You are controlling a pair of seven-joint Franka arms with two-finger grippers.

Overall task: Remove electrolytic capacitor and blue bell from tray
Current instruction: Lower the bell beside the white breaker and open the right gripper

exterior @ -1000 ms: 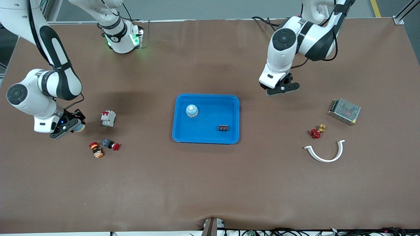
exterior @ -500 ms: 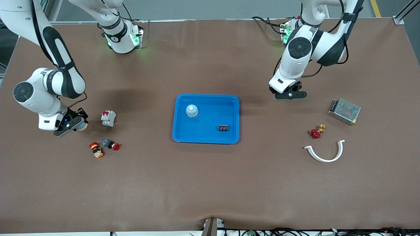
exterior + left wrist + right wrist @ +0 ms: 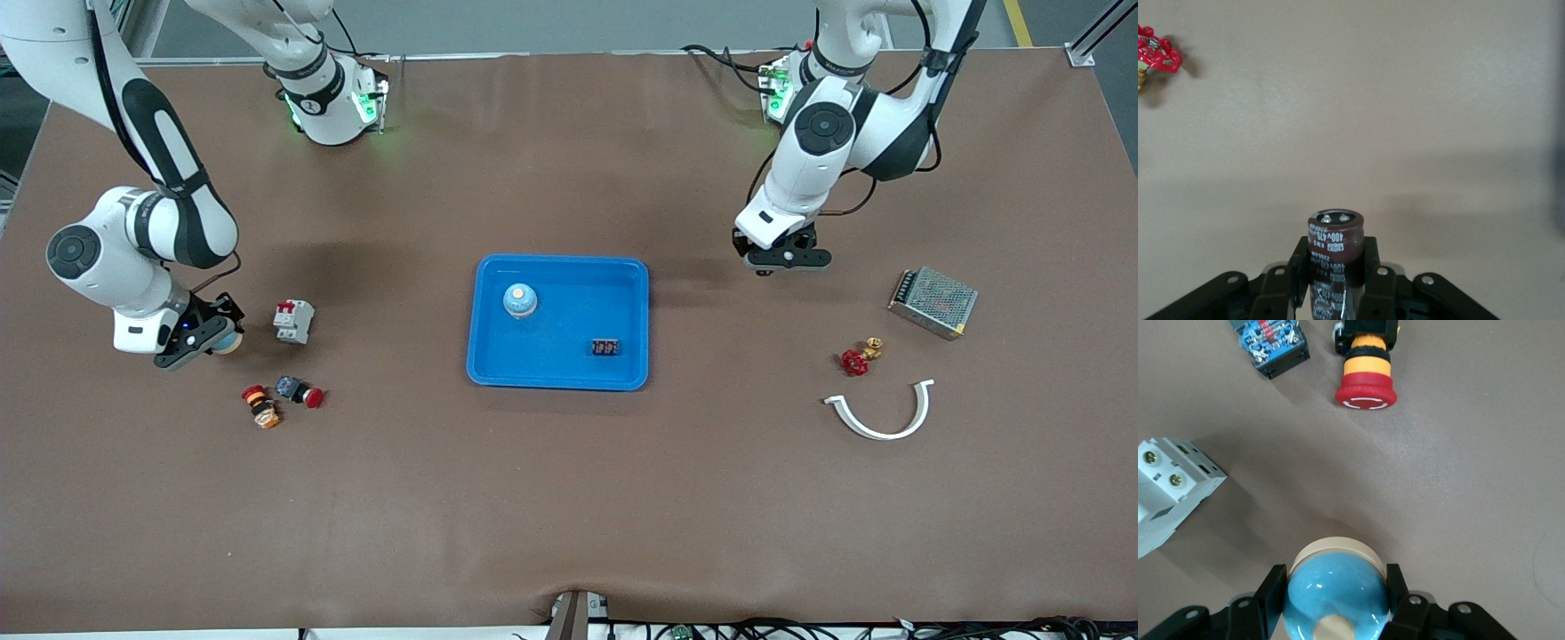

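1. The left gripper [image 3: 1335, 287] is closed on the capacitor [image 3: 1334, 257], above the bare worktop [image 3: 569, 498].
2. The right gripper [image 3: 1336, 607] is closed on the blue bell [image 3: 1336, 590], beside the white breaker [image 3: 1168, 487].

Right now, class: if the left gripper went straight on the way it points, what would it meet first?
Probably bare table. The left gripper, shut on the capacitor, shows nothing directly ahead; the red valve sits off to one side.

The counter [image 3: 569, 498] wears a matt brown, cloth-like cover. The tray [image 3: 557, 375] looks like glossy blue plastic. The capacitor [image 3: 1333, 257] has a shiny dark-red printed sleeve and metal top. The bell [image 3: 1337, 590] is glossy blue.
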